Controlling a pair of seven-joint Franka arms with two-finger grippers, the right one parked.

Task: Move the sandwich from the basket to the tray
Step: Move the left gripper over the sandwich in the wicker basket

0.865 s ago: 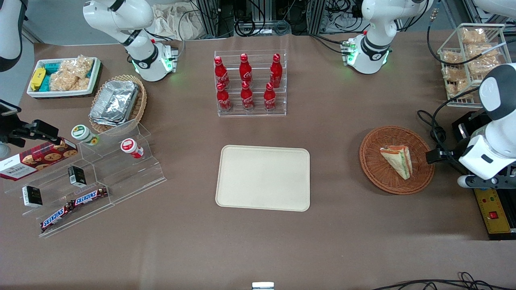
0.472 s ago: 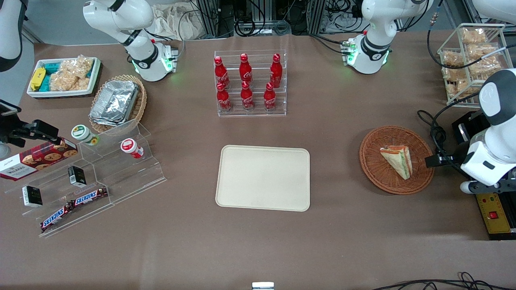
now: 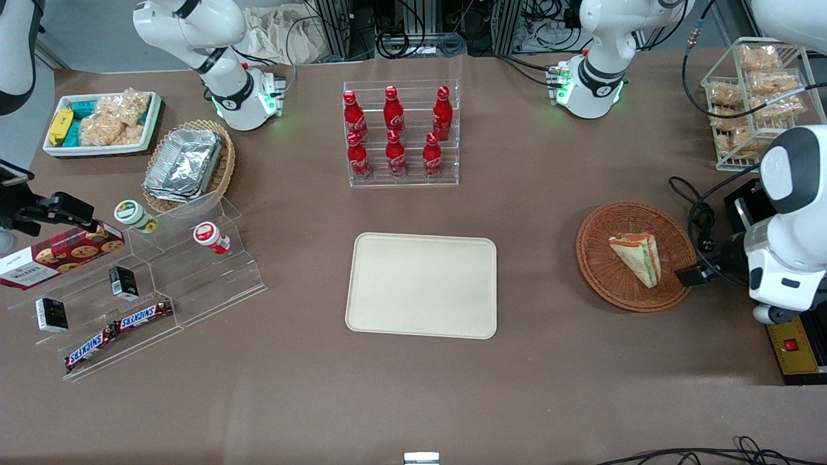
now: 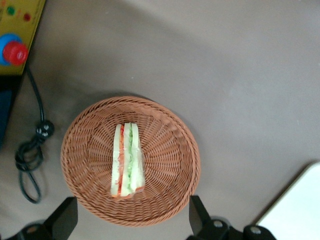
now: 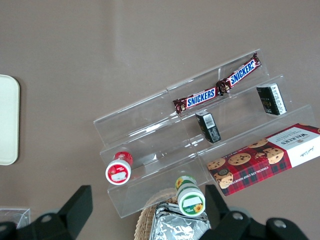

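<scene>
Since the earlier frames the working arm's hand has turned and sunk slightly, and the hand now hangs above the basket, fingers spread wide with nothing between them. Landmark is the basket: it sits on the brown tabletop toward the working arm's end. The sandwich lies inside it, on its side, striped filling edge showing up at the wrist camera. The tray is well apart from the basket, toward the parked arm's end. Farther from the camera than the basket stands a rack of red bottles.
</scene>
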